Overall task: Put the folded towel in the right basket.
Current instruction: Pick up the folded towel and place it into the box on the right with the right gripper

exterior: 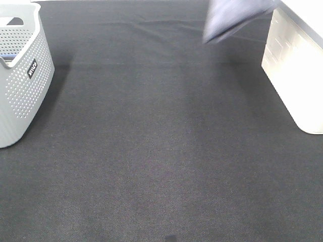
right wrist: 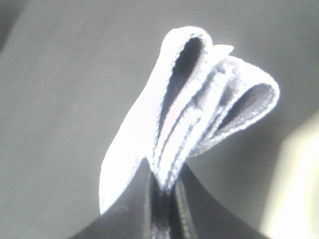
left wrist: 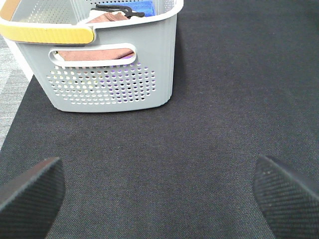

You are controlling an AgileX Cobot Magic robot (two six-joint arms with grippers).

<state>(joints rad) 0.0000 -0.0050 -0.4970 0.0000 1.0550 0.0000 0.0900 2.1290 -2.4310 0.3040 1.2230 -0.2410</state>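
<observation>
The folded towel point(exterior: 233, 19), grey-blue, hangs in the air at the top of the exterior view, just left of the right basket point(exterior: 298, 75), a white bin at the right edge. In the right wrist view my right gripper point(right wrist: 162, 191) is shut on the towel point(right wrist: 189, 114), whose folded layers stick out past the fingertips. The right gripper itself is out of the exterior view. My left gripper point(left wrist: 159, 184) is open and empty, high over the dark mat in front of the left basket point(left wrist: 107, 84).
The grey perforated left basket point(exterior: 22, 75) stands at the left edge and holds brown and blue cloths point(left wrist: 119, 12). A dark mat point(exterior: 151, 151) covers the table between the two baskets.
</observation>
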